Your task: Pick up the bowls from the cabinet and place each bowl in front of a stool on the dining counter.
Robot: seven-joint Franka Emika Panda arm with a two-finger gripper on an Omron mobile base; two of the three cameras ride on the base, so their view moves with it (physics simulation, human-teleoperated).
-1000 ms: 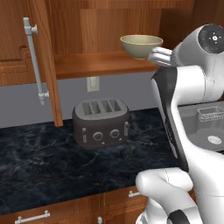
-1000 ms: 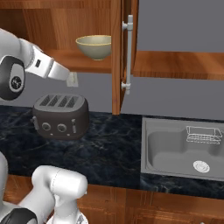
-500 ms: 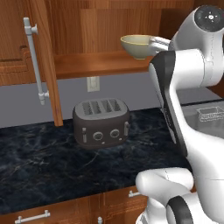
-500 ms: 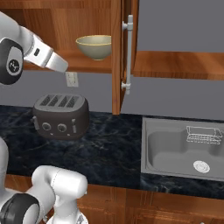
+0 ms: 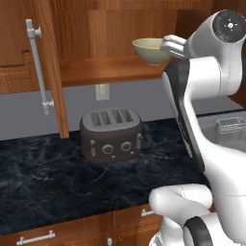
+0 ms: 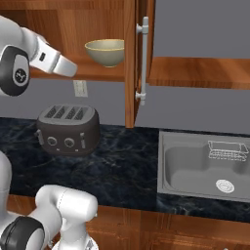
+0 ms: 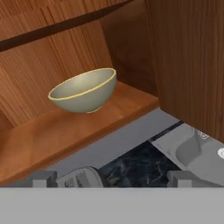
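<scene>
The hand (image 7: 109,178) hovers with its two fingertips (image 7: 43,178) set wide apart and nothing between them, raised to the height of the cabinet (image 5: 91,29) shelf and apart from the bowl (image 7: 84,91); the bowl stands upright on the plank shelf (image 7: 52,131), olive-beige with a thin yellow rim, near the shelf's front edge; in the left base view the arm's wrist reaches just beside the bowl (image 5: 151,50); in the right base view the bowl (image 6: 105,51) sits inside the open cabinet, left of the door with its long silver handle (image 6: 142,61); below, a dark toaster (image 5: 111,135) rests on the black marble surface (image 5: 57,182), and a steel sink (image 6: 205,168) lies to the right
</scene>
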